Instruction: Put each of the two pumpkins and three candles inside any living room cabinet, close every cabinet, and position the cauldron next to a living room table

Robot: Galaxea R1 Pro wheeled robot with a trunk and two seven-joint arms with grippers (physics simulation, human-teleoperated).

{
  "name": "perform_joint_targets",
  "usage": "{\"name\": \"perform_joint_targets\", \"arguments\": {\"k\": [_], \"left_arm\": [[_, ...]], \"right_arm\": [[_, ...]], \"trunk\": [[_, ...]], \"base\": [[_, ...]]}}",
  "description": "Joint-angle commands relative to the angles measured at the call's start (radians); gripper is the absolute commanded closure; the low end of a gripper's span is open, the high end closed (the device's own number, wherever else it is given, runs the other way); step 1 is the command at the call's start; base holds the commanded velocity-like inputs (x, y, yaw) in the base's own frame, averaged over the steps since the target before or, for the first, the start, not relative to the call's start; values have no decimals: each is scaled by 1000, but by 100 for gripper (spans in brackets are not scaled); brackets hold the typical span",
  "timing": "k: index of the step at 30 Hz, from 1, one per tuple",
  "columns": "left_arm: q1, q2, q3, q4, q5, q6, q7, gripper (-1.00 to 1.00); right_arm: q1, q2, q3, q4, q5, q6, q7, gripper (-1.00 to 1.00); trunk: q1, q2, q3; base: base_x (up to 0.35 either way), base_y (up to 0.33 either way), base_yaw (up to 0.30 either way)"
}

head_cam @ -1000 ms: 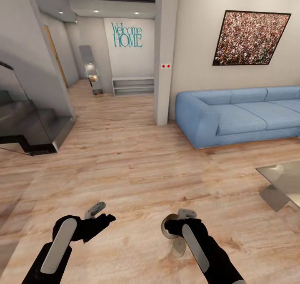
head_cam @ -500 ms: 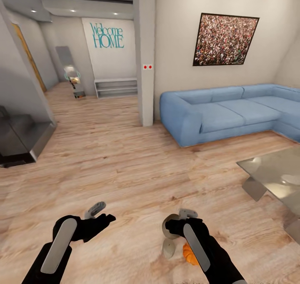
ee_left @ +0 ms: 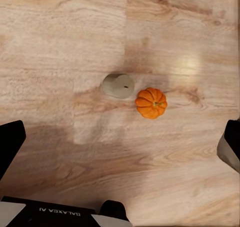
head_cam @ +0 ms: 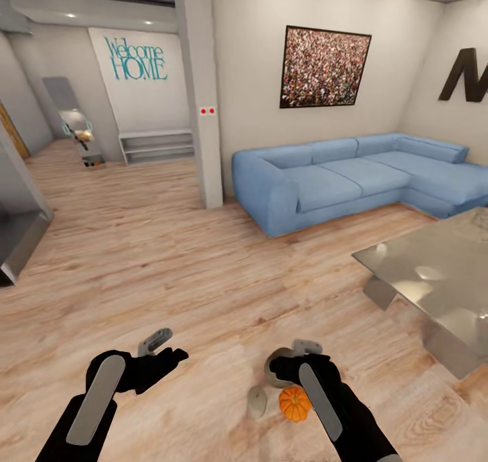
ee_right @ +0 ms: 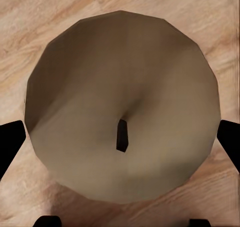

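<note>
Right gripper (head_cam: 288,366) clamped on a candle (ee_right: 122,107).
Left gripper (head_cam: 157,348) spread apart, holding nothing; pumpkin (head_cam: 295,403) on floor.

Place: a home, the living room opening onto an entrance hall.
Seating: a long blue corner sofa (head_cam: 352,177) stands against the wall at 1 o'clock.
Tabletop: a low coffee table with a shiny grey glass tabletop (head_cam: 434,279) sits at 3 o'clock, near the sofa.
Wall decor: a dark-framed speckled picture (head_cam: 324,67) hangs above the sofa; teal lettering "Welcome HOME" (head_cam: 135,58) marks the far wall at 11 o'clock.
Hall: a low pale shelf unit (head_cam: 157,146) stands under the lettering.
Floor: light wood planks (head_cam: 169,272) run throughout.
</note>
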Motion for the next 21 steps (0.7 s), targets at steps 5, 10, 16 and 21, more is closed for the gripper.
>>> {"name": "perform_joint_targets", "arguments": {"k": [5,10,16,21], "left_arm": [[0,0,1,-1,11,2,10,-100],[0,0,1,-1,11,2,10,-100],[0,0,0,-1,11,1,10,-100],[0,0,0,-1,11,1,10,-100]], "right_arm": [[-1,0,-30,-1,-13,2,-10,100],[0,0,-33,-1,-13,1,-10,100],[0,0,-33,-1,-13,1,-10,100],[0,0,-33,-1,-13,1,-10,100]], "trunk": [[0,-1,1],[0,-1,3],[0,-1,6],[0,-1,8]], "base": [[19,0,-275],[141,0,-275],[231,-65,-275],[46,-21,-275]]}}
